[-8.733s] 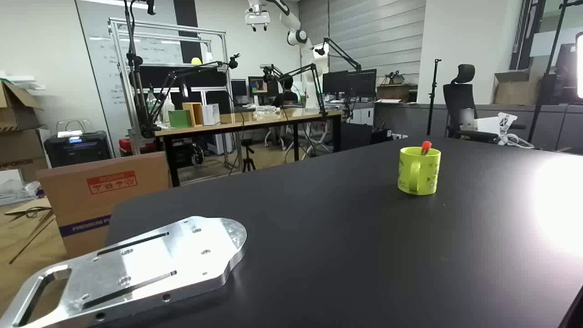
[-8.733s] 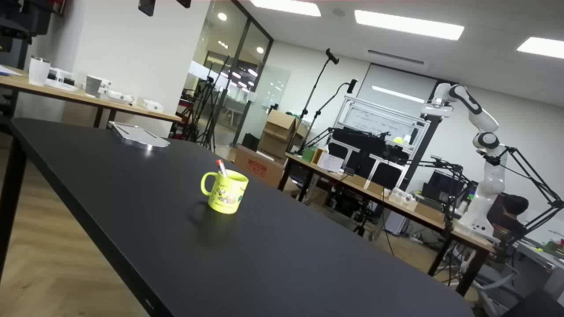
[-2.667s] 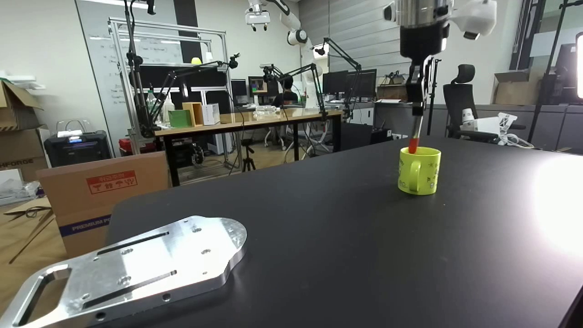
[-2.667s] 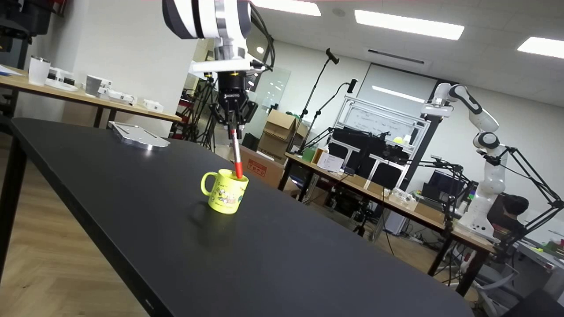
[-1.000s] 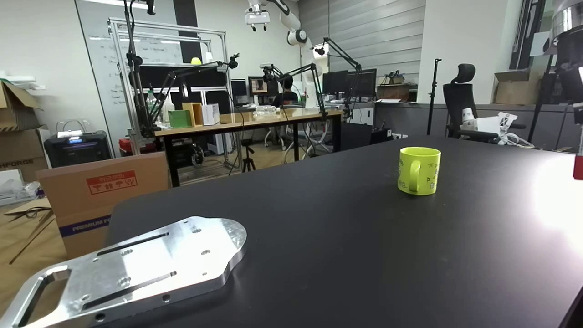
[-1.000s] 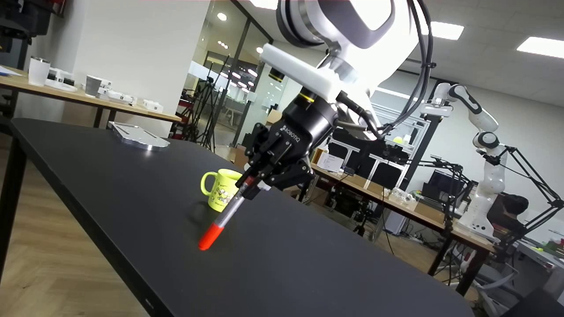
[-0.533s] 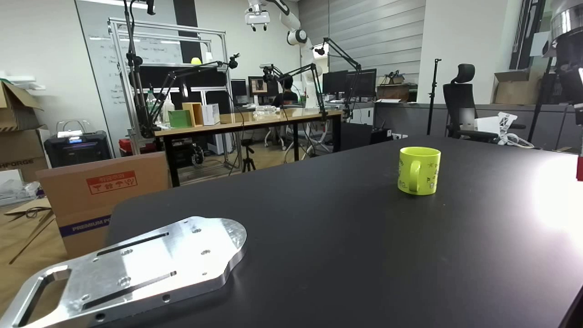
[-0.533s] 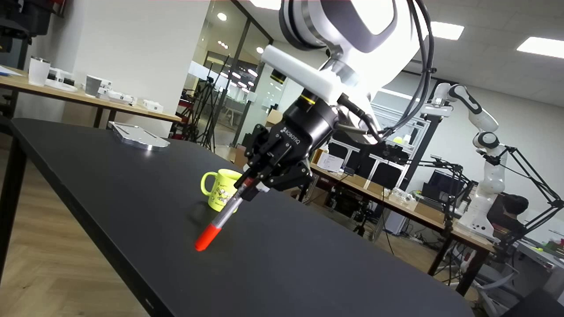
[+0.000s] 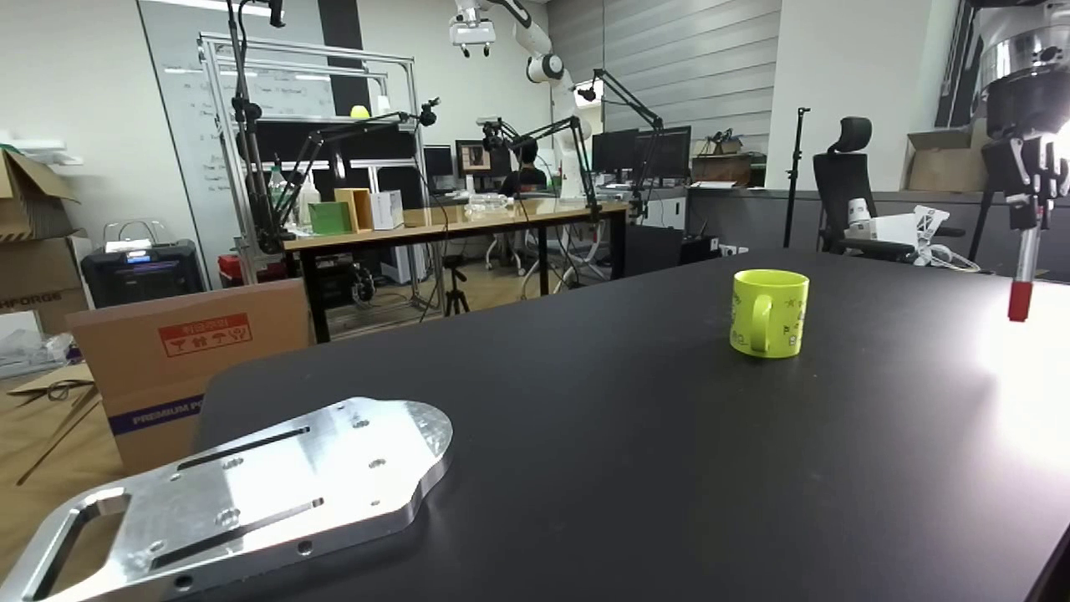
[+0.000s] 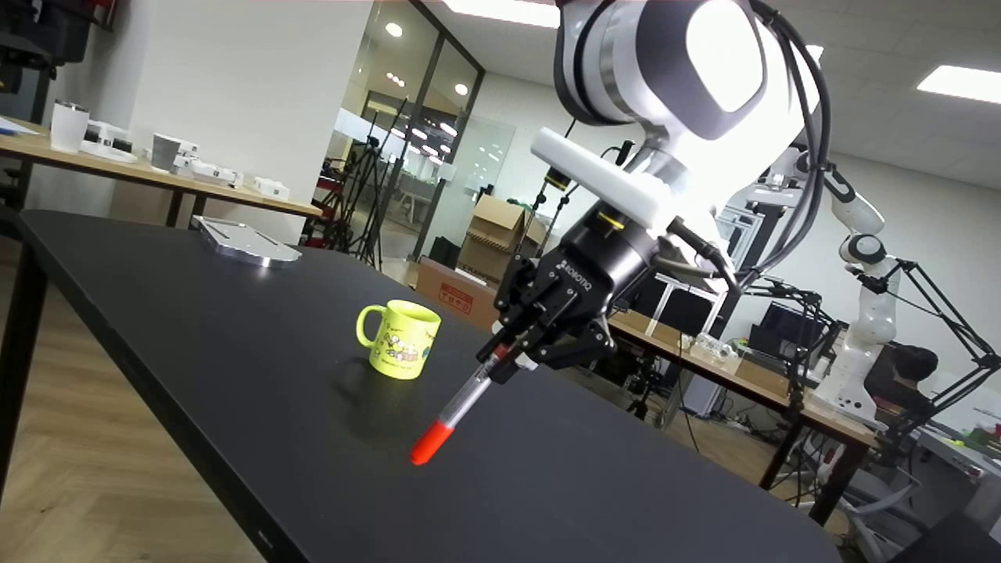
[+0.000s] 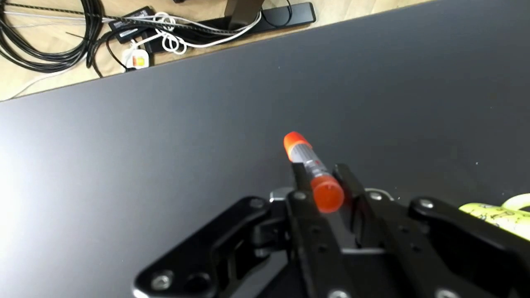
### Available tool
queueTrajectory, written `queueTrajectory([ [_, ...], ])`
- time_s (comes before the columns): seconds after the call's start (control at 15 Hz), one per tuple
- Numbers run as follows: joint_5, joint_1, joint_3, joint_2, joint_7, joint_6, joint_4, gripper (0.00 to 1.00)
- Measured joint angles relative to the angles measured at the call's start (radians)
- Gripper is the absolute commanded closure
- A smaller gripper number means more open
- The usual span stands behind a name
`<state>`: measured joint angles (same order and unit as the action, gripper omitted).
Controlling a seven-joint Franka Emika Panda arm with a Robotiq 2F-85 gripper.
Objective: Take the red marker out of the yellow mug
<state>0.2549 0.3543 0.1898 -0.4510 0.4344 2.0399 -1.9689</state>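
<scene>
The yellow mug (image 9: 769,316) (image 10: 403,341) stands upright on the black table in both exterior views, with nothing sticking out over its rim. Only a piece of the mug (image 11: 501,218) shows at the right edge of the wrist view. My gripper (image 10: 500,361) is away from the mug and shut on the red marker (image 10: 467,400), which slants down over the table, red cap lowest. In the wrist view the marker (image 11: 307,156) lies between the two fingertips of the gripper (image 11: 319,169), its red rear end toward the camera. The marker (image 9: 1026,257) is clear of the mug.
A silver metal plate (image 9: 334,468) lies at a far part of the table (image 9: 585,435). A cardboard box (image 9: 201,368) stands beside the table's edge. Black and white cables (image 11: 49,49) lie on the floor past the edge in the wrist view.
The marker stood in the mug at first, then was gripped and lifted out. Within the last half second, gripper and marker have shifted sideways, farther from the mug in an exterior view. The mug has stayed put.
</scene>
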Motion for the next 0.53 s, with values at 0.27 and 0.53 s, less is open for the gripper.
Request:
queueTrajectory([
  [0.27,0.008,0.017,-0.009,-0.08,-0.011,-0.001,0.093,0.95],
  [0.53,0.008,0.024,-0.018,-0.162,-0.049,-0.012,0.179,0.95],
])
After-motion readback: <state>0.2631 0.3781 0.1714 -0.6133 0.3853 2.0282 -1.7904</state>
